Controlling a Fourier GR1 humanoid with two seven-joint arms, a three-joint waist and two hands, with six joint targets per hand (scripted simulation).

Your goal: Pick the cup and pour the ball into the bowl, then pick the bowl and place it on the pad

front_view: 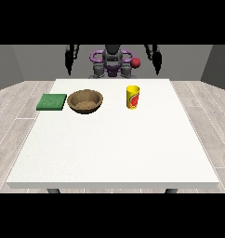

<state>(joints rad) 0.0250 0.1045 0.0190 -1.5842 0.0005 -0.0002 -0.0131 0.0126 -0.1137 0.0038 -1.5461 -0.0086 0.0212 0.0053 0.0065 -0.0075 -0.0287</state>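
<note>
The yellow cup (133, 97) is standing upright on the white table (114, 153), below and inward of the hand at the view's right (156, 62). That hand is hanging above the far edge, holding nothing; whether its fingers are curled I cannot tell. The same goes for the hand at the view's left (69, 62). The brown bowl (85, 101) is sitting left of the cup, the green pad (52, 102) just beside it.

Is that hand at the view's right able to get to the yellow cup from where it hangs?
Probably yes: the hand at the view's right hangs behind the table's far edge, and nothing stands between it and the yellow cup.
</note>
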